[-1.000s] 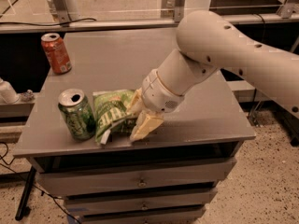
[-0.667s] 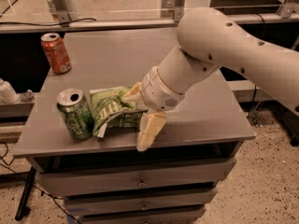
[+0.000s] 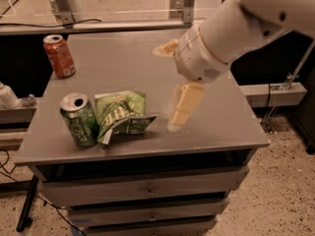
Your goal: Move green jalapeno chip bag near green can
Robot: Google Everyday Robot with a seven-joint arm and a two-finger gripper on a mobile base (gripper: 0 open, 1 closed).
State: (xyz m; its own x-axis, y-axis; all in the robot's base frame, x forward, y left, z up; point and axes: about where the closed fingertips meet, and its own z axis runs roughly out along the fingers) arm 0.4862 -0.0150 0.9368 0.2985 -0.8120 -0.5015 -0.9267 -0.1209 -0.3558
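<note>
The green jalapeno chip bag [image 3: 121,114] lies crumpled on the grey table [image 3: 216,127], touching the right side of the green can [image 3: 78,120], which stands upright with its silver top open. My gripper [image 3: 170,85] hangs above the table to the right of the bag, clear of it. Its two pale fingers are spread wide apart, one [image 3: 183,106] pointing down toward the table and the other [image 3: 165,48] further back. It holds nothing.
An orange-red soda can [image 3: 59,56] stands upright at the back left corner of the table. The table has drawers below its front edge [image 3: 147,191]. A low shelf with a white object [image 3: 7,96] sits to the left.
My gripper has let go of the chip bag, opened and risen up and to the right. The bag stays lying against the green can.
</note>
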